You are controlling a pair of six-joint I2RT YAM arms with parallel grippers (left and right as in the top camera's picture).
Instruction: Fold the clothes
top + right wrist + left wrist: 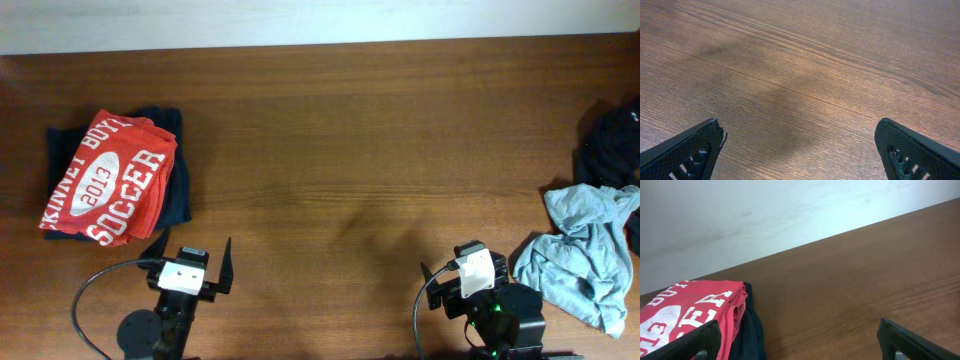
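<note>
Wood table (350,130): red shirt (105,180) left, grey-blue heap (580,250) right; left end effector (799,330), right end effector (799,130) spread, empty.

We see soft, even light on the table (350,130), a faint diffuse shadow near its middle; grain crisp from the right wrist, left wrist view hazier

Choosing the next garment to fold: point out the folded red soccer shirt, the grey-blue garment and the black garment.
red soccer shirt (100,184): overhead view, on its white oval print.
grey-blue garment (578,258): overhead view, middle of the crumpled heap.
black garment (615,145): overhead view, on its bunched middle.
</note>
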